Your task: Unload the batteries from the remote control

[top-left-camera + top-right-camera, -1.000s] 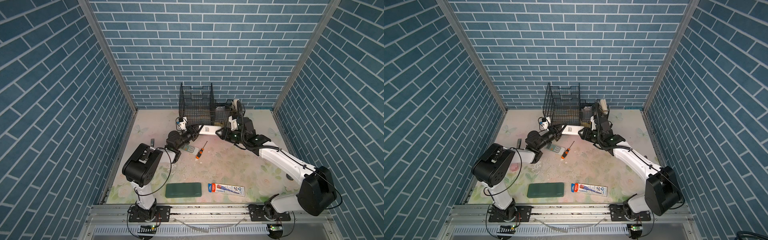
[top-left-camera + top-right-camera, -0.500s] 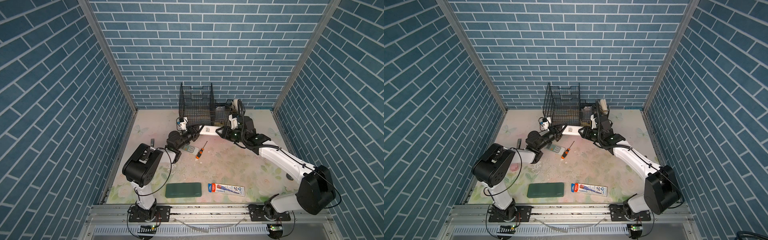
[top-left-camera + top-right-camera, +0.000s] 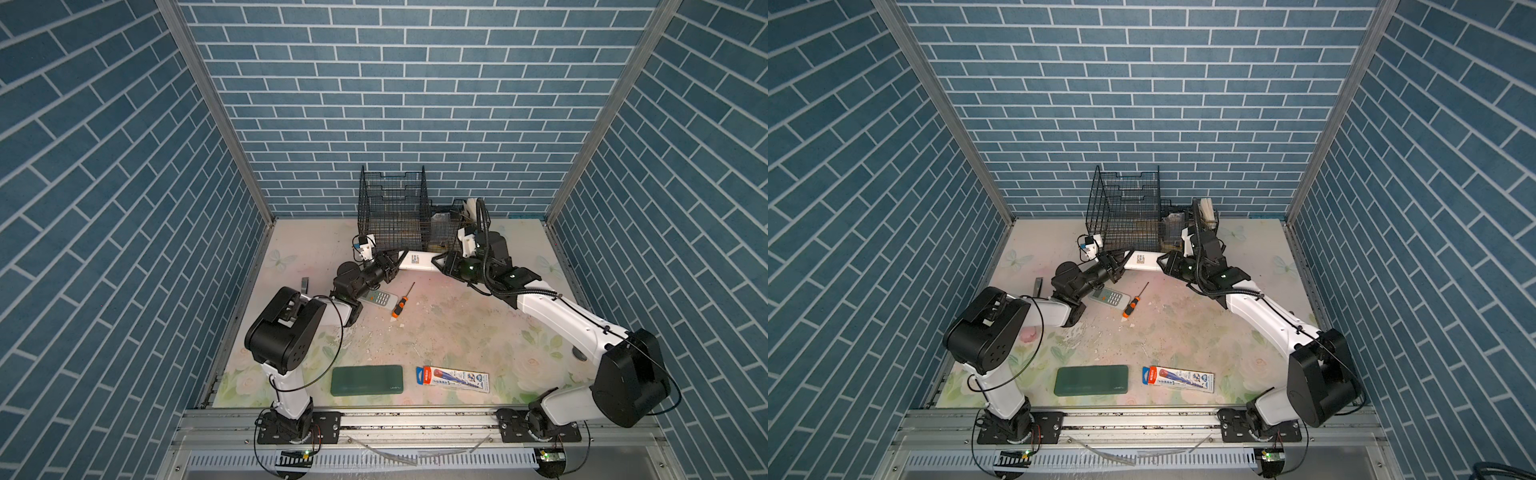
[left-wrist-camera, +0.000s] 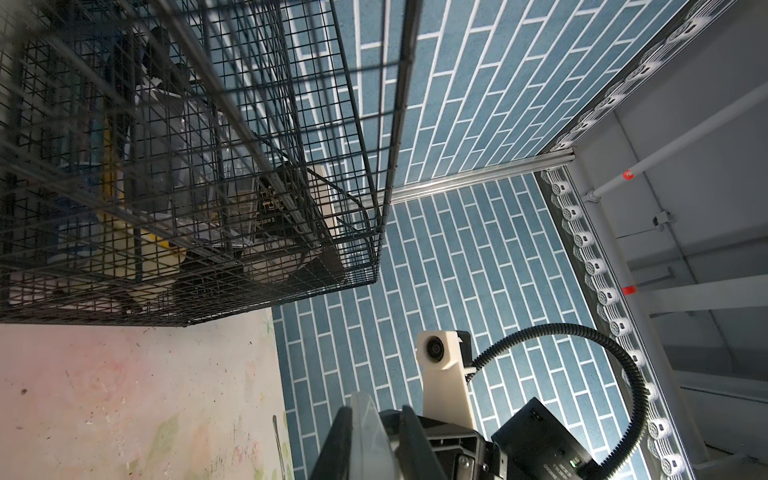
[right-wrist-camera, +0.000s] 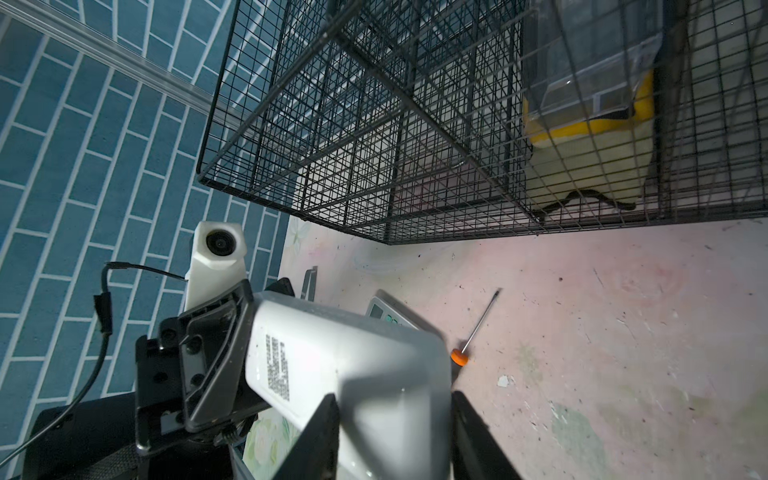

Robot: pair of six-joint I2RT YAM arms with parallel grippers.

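Observation:
A white remote control (image 3: 417, 262) (image 3: 1142, 262) hangs above the table in front of the wire basket, carried at both ends. My left gripper (image 3: 395, 262) (image 4: 375, 409) is shut on its left end; the left wrist view shows the remote (image 4: 366, 420) edge-on between the fingers. My right gripper (image 3: 438, 262) (image 5: 394, 397) is shut on the other end, one finger against each side of the body (image 5: 353, 365). The label side faces the right wrist camera. The batteries are hidden.
A second remote with buttons (image 3: 378, 298) lies under the left arm, next to an orange-and-black screwdriver (image 3: 400, 307). The black wire basket (image 3: 392, 216) stands just behind. A small dark strip (image 3: 304, 284) lies at the left. A green case (image 3: 367, 379) and printed box (image 3: 453, 379) sit near the front.
The right gripper's fingers have drawn in against the sides of the white remote. Both arms and the remote have hardly shifted.

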